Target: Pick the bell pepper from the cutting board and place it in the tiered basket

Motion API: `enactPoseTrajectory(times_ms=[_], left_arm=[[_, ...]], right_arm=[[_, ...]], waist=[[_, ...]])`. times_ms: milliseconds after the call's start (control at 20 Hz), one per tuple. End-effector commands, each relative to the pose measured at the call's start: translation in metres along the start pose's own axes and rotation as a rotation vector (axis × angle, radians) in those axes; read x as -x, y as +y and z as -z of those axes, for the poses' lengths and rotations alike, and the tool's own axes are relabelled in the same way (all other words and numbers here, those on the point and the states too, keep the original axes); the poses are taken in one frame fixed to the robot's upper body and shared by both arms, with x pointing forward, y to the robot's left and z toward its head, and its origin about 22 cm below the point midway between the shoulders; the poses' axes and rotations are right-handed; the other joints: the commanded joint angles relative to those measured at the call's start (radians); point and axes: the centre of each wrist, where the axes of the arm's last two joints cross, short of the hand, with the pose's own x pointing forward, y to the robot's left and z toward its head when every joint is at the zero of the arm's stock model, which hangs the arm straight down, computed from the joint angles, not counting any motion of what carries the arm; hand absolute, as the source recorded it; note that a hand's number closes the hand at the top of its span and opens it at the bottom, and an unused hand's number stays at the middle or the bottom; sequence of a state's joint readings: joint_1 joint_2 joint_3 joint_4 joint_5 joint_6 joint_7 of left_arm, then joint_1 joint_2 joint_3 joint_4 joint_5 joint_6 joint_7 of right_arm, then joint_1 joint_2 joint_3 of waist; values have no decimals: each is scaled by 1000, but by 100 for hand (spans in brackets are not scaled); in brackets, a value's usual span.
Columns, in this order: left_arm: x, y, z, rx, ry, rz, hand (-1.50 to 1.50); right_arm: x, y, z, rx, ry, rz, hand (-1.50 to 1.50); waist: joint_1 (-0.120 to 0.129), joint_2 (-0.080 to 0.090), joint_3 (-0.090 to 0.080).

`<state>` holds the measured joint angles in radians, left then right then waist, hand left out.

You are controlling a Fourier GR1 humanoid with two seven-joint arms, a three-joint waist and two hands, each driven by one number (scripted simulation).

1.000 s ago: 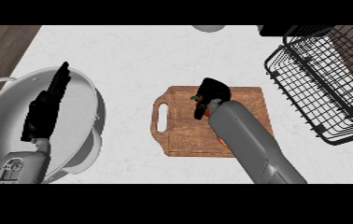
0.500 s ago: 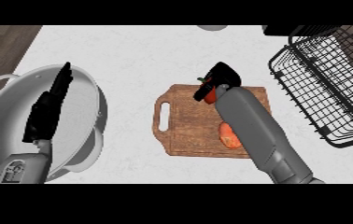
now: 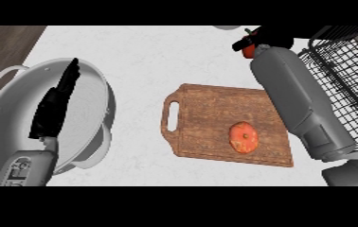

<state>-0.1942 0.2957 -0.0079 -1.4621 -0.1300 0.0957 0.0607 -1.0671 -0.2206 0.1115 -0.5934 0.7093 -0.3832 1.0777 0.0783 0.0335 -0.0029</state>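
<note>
"Red at one o'clock: is that the bell pepper (image 3: 247, 51)?"

"Yes. The right hand (image 3: 269, 34) has its black fingers curled round it, so only a small part shows. It is up off the wooden cutting board (image 3: 202, 117), just to nine o'clock of the black wire tiered basket (image 3: 334, 74)."

"What is on the board, then?"

"An orange-red round fruit (image 3: 243, 137), toward the board's four o'clock corner, just beside the grey right forearm."

"And the left hand (image 3: 56, 103)?"

"At nine o'clock, fingers straight, holding nothing, over a big white bowl (image 3: 91, 141)."
</note>
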Motion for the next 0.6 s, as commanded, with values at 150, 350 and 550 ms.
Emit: enactPoseTrajectory(times_ms=[150,350,550], left_arm=[[2,-10,0,36,4,1,0],[-1,-2,4,23,19,-1,0],[-2,-9,6,15,10,10,0]], right_arm=[[-41,-59,10,461,53,187,150],[-60,-70,0,597,37,181,150],[-75,-97,3,715,107,70,150]], waist=[[15,-5,-4],[12,-12,-2],[0,-11,-2]])
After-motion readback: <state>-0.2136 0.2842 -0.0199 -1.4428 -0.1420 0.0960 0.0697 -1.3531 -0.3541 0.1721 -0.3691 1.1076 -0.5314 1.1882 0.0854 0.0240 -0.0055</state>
